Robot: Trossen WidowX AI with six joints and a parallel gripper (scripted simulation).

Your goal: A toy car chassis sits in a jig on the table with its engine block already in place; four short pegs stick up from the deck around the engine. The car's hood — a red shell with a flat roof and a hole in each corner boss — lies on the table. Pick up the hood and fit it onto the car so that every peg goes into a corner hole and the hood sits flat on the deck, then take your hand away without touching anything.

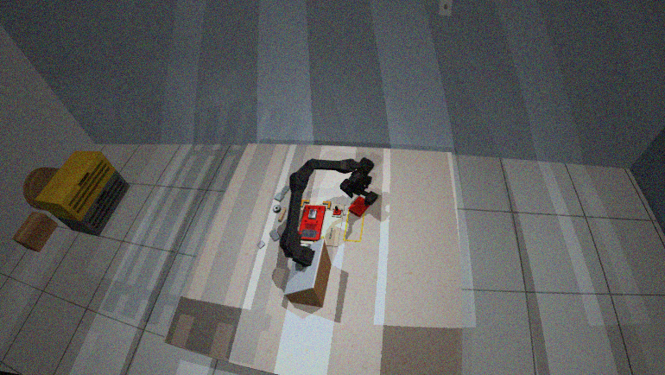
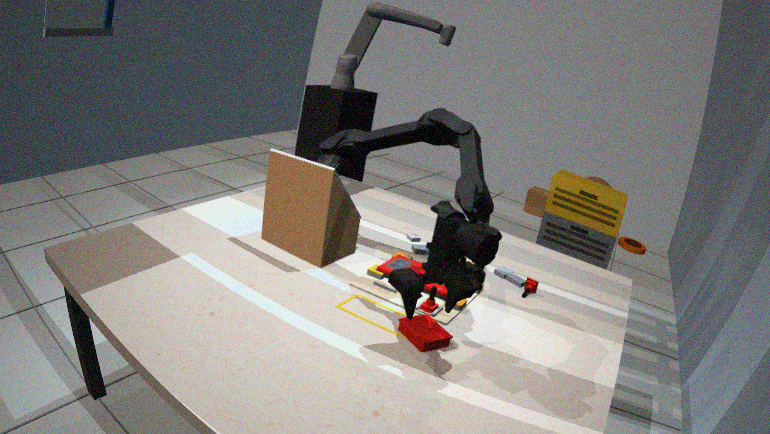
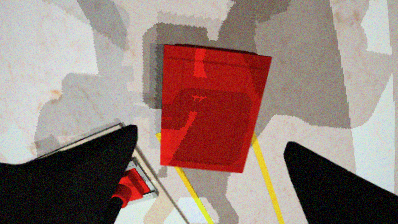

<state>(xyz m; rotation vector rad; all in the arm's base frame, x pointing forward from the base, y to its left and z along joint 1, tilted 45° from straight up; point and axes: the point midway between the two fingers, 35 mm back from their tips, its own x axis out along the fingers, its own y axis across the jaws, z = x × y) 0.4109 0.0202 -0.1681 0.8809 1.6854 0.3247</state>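
The red hood (image 1: 358, 206) (image 2: 425, 334) (image 3: 210, 100) lies on the table at one end of the yellow outline, slightly turned in the wrist view, a broad flat face toward the wrist camera. Its corner holes cannot be made out. My gripper (image 1: 359, 193) (image 2: 429, 313) (image 3: 212, 140) is open and empty above the table close to the hood; in the wrist view the fingertips stand wide, either side of the hood's near end. The red chassis (image 1: 318, 223) (image 2: 385, 266) sits in its jig, partly hidden by the arm in the exterior view. The engine block (image 1: 313, 213) shows on it; the pegs are too small to tell.
A small red part with a black stem (image 1: 337, 212) (image 2: 429, 306) (image 3: 135, 185) stands between chassis and hood. The yellow outline (image 1: 352, 240) (image 2: 372, 322) (image 3: 267, 180) runs from the hood. A tall brown wedge-shaped box (image 1: 324, 275) (image 2: 296, 210) stands by the arm's base. Several small grey parts lie beyond the chassis.
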